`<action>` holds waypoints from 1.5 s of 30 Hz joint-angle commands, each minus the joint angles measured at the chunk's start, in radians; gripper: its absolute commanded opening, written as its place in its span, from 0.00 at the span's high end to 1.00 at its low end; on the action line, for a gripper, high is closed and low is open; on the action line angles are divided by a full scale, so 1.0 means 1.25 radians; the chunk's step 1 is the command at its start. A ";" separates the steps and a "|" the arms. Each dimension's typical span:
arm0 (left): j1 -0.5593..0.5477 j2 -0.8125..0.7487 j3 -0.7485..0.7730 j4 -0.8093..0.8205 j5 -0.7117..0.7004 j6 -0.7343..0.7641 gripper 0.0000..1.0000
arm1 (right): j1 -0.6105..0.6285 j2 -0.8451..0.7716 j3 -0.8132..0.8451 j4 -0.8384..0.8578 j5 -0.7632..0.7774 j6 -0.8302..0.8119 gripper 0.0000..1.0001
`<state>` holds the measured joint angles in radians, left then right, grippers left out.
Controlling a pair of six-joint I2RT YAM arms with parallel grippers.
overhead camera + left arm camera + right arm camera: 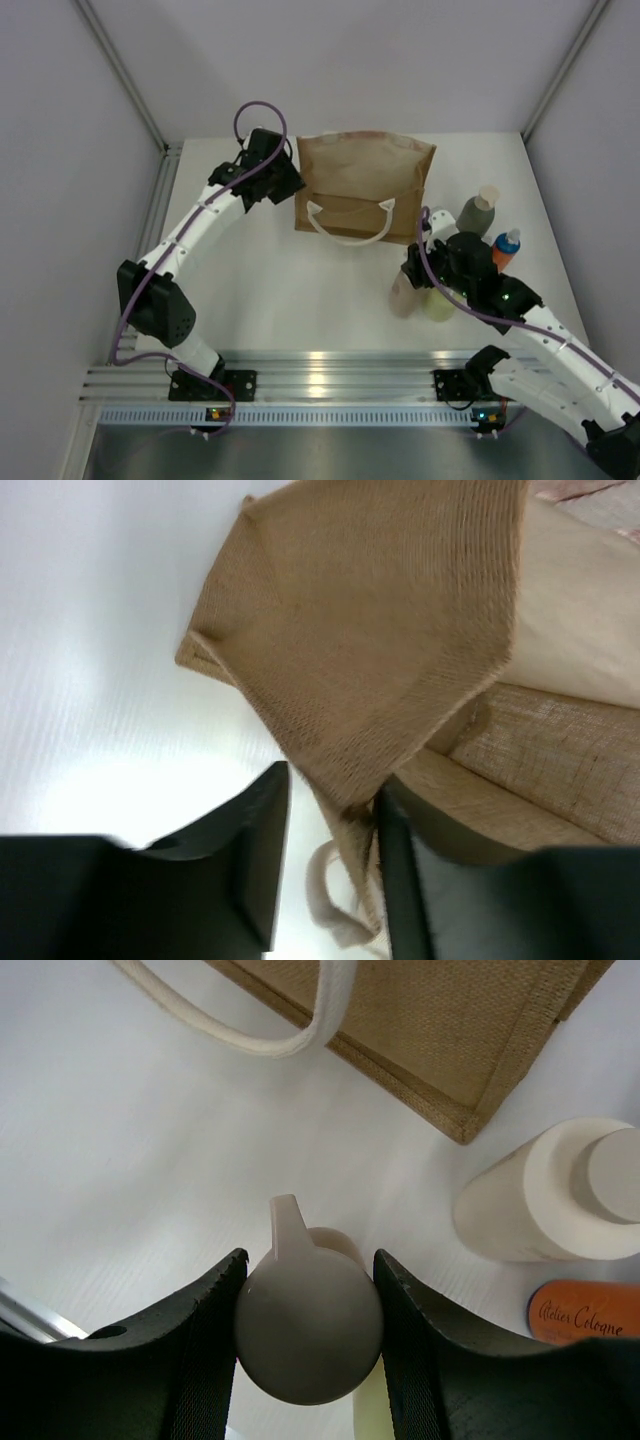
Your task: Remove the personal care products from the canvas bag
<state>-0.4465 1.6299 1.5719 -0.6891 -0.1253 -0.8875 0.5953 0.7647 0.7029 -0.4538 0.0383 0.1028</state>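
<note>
The canvas bag (365, 185) lies at the back middle of the table, its white handles (350, 225) toward me. My left gripper (290, 183) is at the bag's left edge; in the left wrist view (330, 780) its jaws stand apart with the bag's fabric edge (370, 650) between them, against the right finger. My right gripper (418, 268) is shut on the pale pump cap (310, 1320) of the tan bottle (405, 293). Around it stand the yellow-green bottle (438, 303), the grey-green bottle (478, 212), an orange bottle with a blue cap (506, 248) and the cream bottle (545, 1205).
The bag's corner (440, 1020) and a handle loop (270, 1030) lie just beyond the right gripper. An orange label (585, 1310) shows at the right wrist view's right edge. Grey walls enclose the table; a metal rail (320, 385) runs along the near edge.
</note>
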 commanded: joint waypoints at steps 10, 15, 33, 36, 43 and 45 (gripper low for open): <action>0.020 -0.078 0.154 -0.025 -0.080 0.124 0.14 | 0.148 -0.005 0.000 0.183 0.242 -0.014 1.00; 0.026 -0.109 0.217 -0.062 -0.183 0.186 0.02 | 0.157 -0.020 -0.043 0.192 0.253 0.028 0.89; 0.038 -0.240 0.104 -0.081 -0.268 0.341 0.01 | 0.164 -0.044 0.159 0.091 0.351 0.021 0.07; 0.038 -0.307 0.015 -0.087 -0.300 0.380 0.02 | 0.155 0.022 0.352 -0.060 0.455 0.059 0.03; 0.038 -0.363 -0.128 -0.097 -0.353 0.404 0.01 | 0.099 0.095 0.600 -0.281 0.561 0.103 0.01; 0.038 -0.404 -0.152 -0.095 -0.351 0.390 0.01 | 0.073 0.090 0.652 -0.326 0.600 0.103 0.01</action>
<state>-0.4015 1.1843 1.4208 -0.8135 -0.5270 -0.4152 0.7300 0.8867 1.4181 -0.6613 0.6540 0.2043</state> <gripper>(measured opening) 0.985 0.989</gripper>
